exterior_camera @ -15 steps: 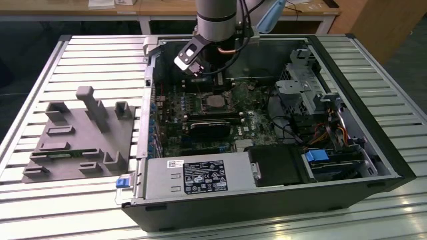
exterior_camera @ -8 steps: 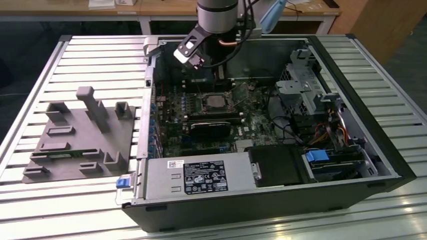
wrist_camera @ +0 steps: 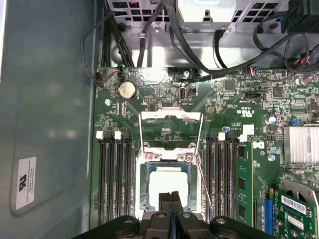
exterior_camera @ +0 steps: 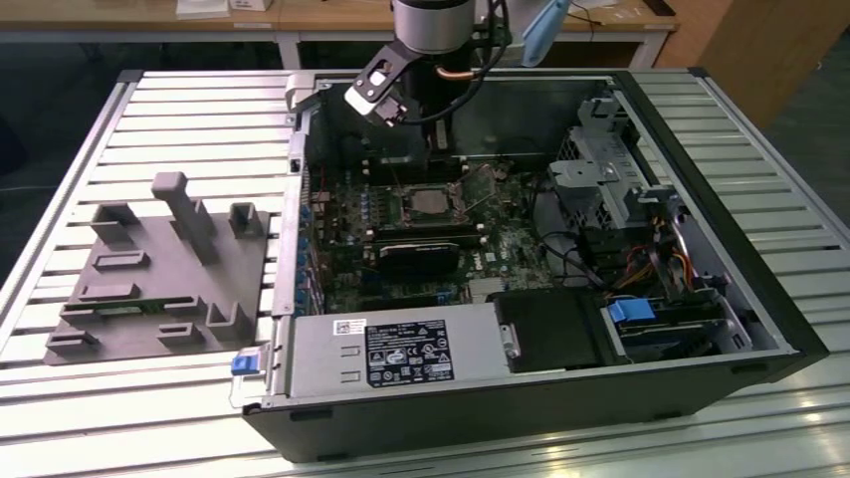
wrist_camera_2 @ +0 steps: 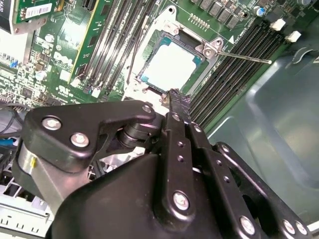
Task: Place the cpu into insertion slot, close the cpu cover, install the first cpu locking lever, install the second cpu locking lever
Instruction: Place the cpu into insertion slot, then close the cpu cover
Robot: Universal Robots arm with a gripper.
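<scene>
The cpu (wrist_camera: pixel 167 185), a square chip with a silvery top, lies in the insertion slot (wrist_camera: pixel 144 189) on the green board; it also shows in the second wrist view (wrist_camera_2: pixel 172 67) and the exterior view (exterior_camera: pixel 428 202). The cpu cover (wrist_camera: pixel 171 116), a thin metal frame, stands swung back from the slot. Two thin wire locking levers (wrist_camera: pixel 201 134) run along its sides, raised; one lever (wrist_camera_2: pixel 246 58) juts out over the memory slots. My gripper (wrist_camera: pixel 171 200) hangs just above the cpu's near edge, its black fingers (wrist_camera_2: pixel 175 99) shut together with nothing between them.
Long black memory slots (wrist_camera: pixel 115 179) flank the socket. A finned heatsink (wrist_camera: pixel 300 144) and cables (wrist_camera: pixel 149 30) sit nearby. The case wall (wrist_camera_2: pixel 269 114) rises close beside the gripper. A power supply (exterior_camera: pixel 392 351) and a drive cage (exterior_camera: pixel 604 169) fill the case; a grey fixture (exterior_camera: pixel 159 269) lies outside.
</scene>
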